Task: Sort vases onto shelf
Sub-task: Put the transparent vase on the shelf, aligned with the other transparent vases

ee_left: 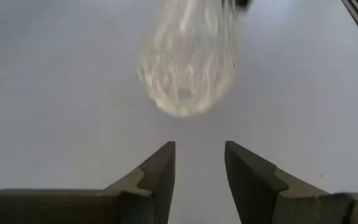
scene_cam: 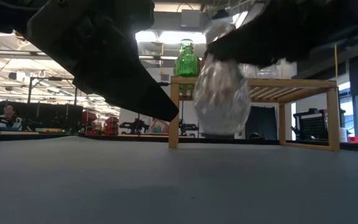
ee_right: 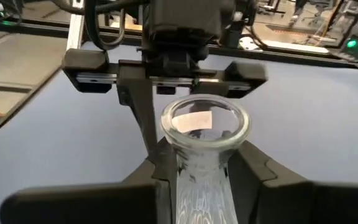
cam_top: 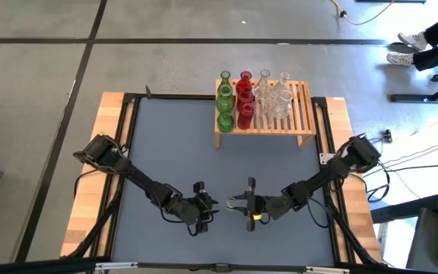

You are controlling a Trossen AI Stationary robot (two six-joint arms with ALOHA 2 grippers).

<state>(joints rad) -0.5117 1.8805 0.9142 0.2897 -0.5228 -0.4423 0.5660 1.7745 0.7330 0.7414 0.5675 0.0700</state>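
Above the grey counter (cam_top: 166, 152), we saw the right hand (ee_right: 197, 177) clamped on a clear vase's (ee_right: 202, 149) neck, left hand (ee_left: 199, 177) slightly parted, empty, just beside.

A: What lies under everything?

B: A table (cam_top: 226, 171) with a dark grey-blue mat, framed by black rails and light wooden edges (cam_top: 97, 164) at the left and right.

A: And beyond the table?

B: A grey concrete floor (cam_top: 36, 68) crossed by dark lines. At the far right a person's feet in white shoes (cam_top: 406, 46) rest beside a dark stand, and a yellow cable (cam_top: 363, 14) curls on the floor close by. Loose cables (cam_top: 413, 156) trail off to the right of the table.

A: Anything seen from table height?

B: A bright workshop with ceiling lights (scene_cam: 166, 37); a person (scene_cam: 6, 116) sits far off at the left among dark equipment.
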